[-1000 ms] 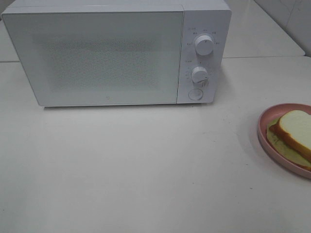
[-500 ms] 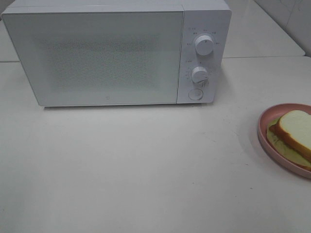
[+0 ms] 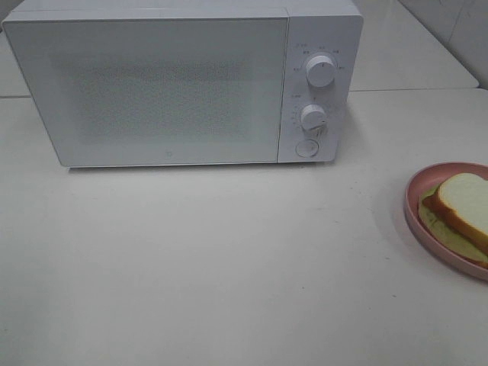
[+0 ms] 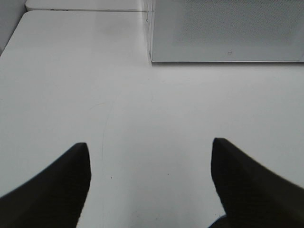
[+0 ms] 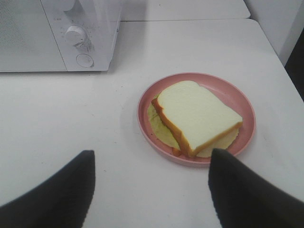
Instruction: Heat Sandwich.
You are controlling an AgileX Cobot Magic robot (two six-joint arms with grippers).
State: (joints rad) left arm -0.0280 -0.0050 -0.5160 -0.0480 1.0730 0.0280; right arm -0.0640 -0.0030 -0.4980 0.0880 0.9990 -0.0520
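The sandwich (image 3: pixel 463 207), white bread with tan crust and pale lettuce under it, lies on a round pink plate (image 3: pixel 412 204) at the table's right edge. It also shows in the right wrist view (image 5: pixel 194 116), on the plate (image 5: pixel 240 102), just ahead of my open, empty right gripper (image 5: pixel 151 159). The white microwave (image 3: pixel 183 84) stands at the back with its door shut. My left gripper (image 4: pixel 151 145) is open and empty over bare table, short of the microwave's front left corner (image 4: pixel 156 47). Neither gripper shows in the high view.
The microwave has two knobs (image 3: pixel 321 70) and a round button (image 3: pixel 306 148) on its right panel. The plate reaches past the right border of the high view. A table seam runs behind the microwave.
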